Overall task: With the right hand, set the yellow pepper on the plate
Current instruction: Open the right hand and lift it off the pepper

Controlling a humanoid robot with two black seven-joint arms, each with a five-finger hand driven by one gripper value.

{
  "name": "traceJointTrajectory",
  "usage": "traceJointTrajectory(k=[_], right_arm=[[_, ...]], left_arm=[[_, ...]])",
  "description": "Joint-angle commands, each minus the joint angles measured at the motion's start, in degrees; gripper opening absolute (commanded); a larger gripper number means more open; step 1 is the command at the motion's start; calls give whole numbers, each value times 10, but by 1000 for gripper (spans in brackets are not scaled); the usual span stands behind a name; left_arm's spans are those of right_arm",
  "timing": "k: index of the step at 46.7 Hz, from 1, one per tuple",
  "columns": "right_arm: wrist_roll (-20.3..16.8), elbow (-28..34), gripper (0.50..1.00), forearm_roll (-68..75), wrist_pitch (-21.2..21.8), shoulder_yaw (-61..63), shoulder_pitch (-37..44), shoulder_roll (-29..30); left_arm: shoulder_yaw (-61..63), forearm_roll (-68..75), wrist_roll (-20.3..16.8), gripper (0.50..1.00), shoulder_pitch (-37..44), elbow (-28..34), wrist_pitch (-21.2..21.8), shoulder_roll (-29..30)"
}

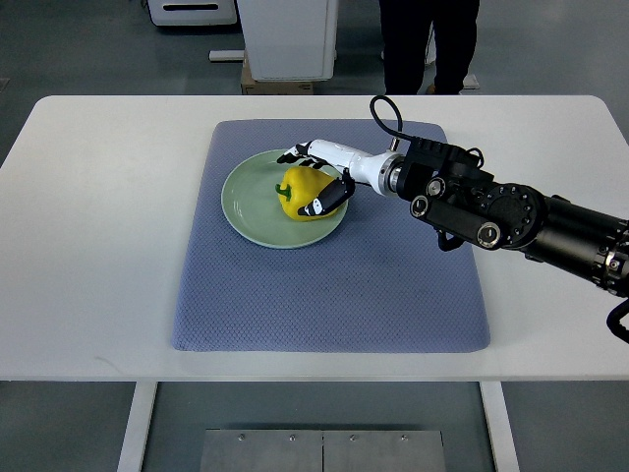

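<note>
Top view: right robot hand (316, 180) w/ fingers open round yellow pepper (302, 194) on plate (246, 202); risk: a quick retreat could roll it off.

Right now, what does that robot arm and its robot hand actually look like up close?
The right arm is chunky and black, built of rounded segments with silver circular joint caps. A thin black cable loops above the wrist. A silver ring joins it to the right robot hand, which is white with black fingers. The left arm is not in view.
</note>
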Motion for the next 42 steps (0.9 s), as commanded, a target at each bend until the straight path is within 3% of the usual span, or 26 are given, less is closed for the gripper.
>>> traceJointTrajectory(k=[1,16,42], right_arm=[[0,0,1000,10,0,0,2,0],[1,1,1000,29,0,29,7,0],[-9,-23,998,69,-1,261,-56,-6]], left_arm=[[0,0,0,1000,0,0,0,0],[0,0,0,1000,0,0,0,0],[0,0,0,1000,0,0,0,0]])
